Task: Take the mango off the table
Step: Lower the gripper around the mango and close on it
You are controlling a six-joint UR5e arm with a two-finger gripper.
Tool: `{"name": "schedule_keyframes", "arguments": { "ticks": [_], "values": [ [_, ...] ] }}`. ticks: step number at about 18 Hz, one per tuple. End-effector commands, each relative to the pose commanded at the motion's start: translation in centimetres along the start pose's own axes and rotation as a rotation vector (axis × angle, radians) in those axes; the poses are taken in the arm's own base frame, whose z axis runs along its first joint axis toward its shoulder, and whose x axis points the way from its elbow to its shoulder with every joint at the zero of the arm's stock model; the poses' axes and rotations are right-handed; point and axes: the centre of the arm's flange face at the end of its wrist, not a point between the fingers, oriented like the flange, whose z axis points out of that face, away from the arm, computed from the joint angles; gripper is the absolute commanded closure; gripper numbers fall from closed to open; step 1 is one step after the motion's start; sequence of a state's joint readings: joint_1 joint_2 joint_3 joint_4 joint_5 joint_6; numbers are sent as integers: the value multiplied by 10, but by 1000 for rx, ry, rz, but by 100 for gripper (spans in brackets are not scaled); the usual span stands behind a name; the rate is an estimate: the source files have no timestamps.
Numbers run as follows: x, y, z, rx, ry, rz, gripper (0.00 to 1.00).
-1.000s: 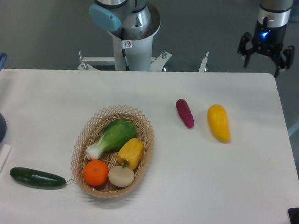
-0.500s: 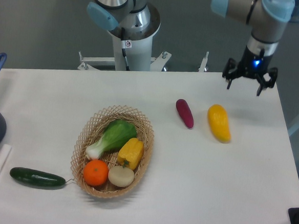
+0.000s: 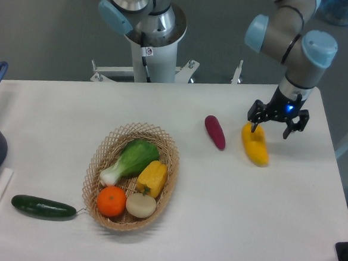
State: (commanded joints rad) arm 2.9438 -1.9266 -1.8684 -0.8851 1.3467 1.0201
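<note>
The mango (image 3: pixel 255 145) lies on the table (image 3: pixel 289 198) just below and left of the gripper (image 3: pixel 273 127). The gripper (fingers spread, holding nothing) has swept down from beyond the far edge, so the approach looks nearly finished.

My gripper (image 3: pixel 272 126): fingers spread, hung over the mango's far end
Mango (image 3: pixel 255 146): lay flat on table (image 3: pixel 55 116), right of purple vegetable (image 3: pixel 215 132)
Basket (image 3: pixel 166 176): held greens, pepper, orange
</note>
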Motion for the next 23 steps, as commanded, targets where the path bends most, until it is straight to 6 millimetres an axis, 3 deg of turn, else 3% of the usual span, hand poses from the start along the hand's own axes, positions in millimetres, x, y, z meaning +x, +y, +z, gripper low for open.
{"name": "schedule_keyframes", "arguments": {
  "ticks": [6, 23],
  "values": [
    [5, 0, 14, -45, -14, -8, 0],
    [11, 1, 28, -114, -44, 14, 1]
  ]
}}
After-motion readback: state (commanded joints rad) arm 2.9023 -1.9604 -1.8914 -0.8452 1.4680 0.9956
